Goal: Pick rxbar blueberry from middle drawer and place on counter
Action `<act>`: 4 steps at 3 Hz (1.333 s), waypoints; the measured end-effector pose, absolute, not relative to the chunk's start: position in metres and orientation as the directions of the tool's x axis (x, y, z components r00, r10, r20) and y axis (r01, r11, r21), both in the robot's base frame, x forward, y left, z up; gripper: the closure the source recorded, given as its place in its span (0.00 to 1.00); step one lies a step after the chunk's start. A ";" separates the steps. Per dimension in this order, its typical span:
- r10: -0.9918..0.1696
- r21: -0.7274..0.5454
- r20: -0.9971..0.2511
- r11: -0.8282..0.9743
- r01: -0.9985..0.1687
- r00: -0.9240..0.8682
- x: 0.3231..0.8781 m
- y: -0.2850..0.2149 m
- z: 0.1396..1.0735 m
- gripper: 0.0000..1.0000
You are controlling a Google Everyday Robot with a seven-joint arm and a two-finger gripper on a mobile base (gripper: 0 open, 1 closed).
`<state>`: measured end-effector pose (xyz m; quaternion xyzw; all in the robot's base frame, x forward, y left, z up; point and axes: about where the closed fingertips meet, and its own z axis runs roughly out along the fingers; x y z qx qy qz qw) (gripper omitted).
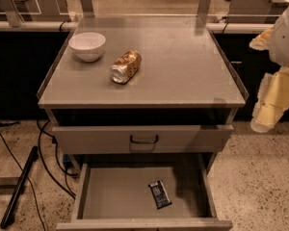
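Note:
The rxbar blueberry [160, 194], a small dark blue wrapper with pale markings, lies flat on the floor of the open middle drawer [115, 191], right of its centre and near its front. The counter [183, 66] is the grey-beige cabinet top above. My gripper [263, 123], pale yellow on a white arm, hangs in the air off the cabinet's right side, well above the height of the counter. It is far from the bar and holds nothing that I can see.
A white bowl [87, 45] stands at the counter's back left. A gold-brown can [126, 67] lies on its side beside it. The drawer front with a dark handle [144, 139] above the open drawer is closed. Black cables [43, 148] and a dark bar [19, 189] lie on the floor at left.

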<state>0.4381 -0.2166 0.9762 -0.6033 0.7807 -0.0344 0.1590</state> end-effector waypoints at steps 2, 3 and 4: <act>-0.953 -0.246 -0.207 0.270 -0.931 -0.222 0.438 -0.217 0.976 0.11; -0.951 -0.251 -0.211 0.278 -0.927 -0.227 0.438 -0.217 0.974 0.41; -0.939 -0.259 -0.225 0.315 -0.913 -0.260 0.436 -0.220 0.956 0.65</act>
